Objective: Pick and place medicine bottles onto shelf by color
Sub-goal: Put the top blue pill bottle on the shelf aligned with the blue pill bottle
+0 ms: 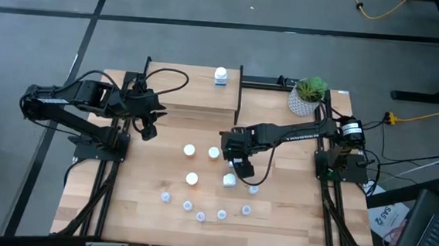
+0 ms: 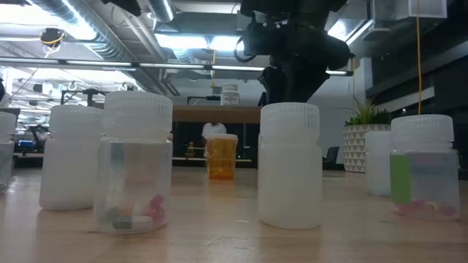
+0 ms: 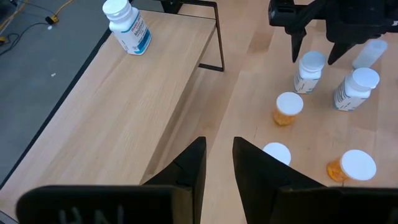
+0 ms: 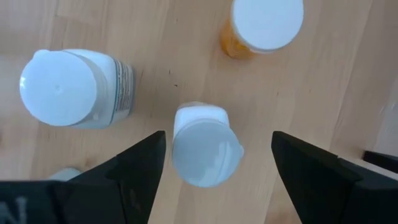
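Two spread fingers of my right gripper straddled an upright white bottle; left gripper, nearly clenched, waited empty by the shelf.

Grey floor w/ dark seam lines around the light wood surface; yellow cable on right. Ceiling: silver ducts, long strip lights.

right arm stretched from its base across toward table centre, wrist bent down, right gripper pointing straight down, fingers spread wide with nothing clamped. left arm folded near its base at the table's left edge, left gripper angled down, fingers nearly together, empty.
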You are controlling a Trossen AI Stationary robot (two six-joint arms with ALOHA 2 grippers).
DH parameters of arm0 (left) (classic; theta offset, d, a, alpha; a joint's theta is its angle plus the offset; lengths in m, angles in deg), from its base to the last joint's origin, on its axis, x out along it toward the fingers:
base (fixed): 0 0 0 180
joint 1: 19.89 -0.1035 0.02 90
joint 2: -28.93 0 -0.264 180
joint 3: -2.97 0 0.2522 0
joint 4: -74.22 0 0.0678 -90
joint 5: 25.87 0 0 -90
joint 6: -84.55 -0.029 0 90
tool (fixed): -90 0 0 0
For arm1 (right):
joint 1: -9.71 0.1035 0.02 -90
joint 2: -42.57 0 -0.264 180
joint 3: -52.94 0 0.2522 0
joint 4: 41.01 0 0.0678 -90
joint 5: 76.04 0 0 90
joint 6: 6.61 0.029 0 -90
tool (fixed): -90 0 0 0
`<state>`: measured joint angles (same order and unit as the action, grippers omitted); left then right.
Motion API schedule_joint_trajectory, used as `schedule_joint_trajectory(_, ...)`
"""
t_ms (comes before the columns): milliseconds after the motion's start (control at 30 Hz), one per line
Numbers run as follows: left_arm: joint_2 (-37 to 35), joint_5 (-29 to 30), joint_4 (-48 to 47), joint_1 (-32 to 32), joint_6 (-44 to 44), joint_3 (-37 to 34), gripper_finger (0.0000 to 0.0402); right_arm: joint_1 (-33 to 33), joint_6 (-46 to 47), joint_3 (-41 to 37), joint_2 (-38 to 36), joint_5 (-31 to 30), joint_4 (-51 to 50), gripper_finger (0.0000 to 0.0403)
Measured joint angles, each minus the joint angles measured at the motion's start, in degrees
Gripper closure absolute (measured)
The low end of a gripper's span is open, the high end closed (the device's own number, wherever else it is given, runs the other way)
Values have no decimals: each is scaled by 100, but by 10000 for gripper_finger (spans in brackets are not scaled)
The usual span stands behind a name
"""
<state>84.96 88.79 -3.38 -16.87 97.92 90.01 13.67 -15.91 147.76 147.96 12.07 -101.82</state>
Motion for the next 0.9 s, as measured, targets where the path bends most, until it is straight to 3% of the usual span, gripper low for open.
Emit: schedule_joint_trajectory(900, 0, 0, 0, 0, 0, -1, 328, 0, 22, 2, 0, 27, 61, 79)
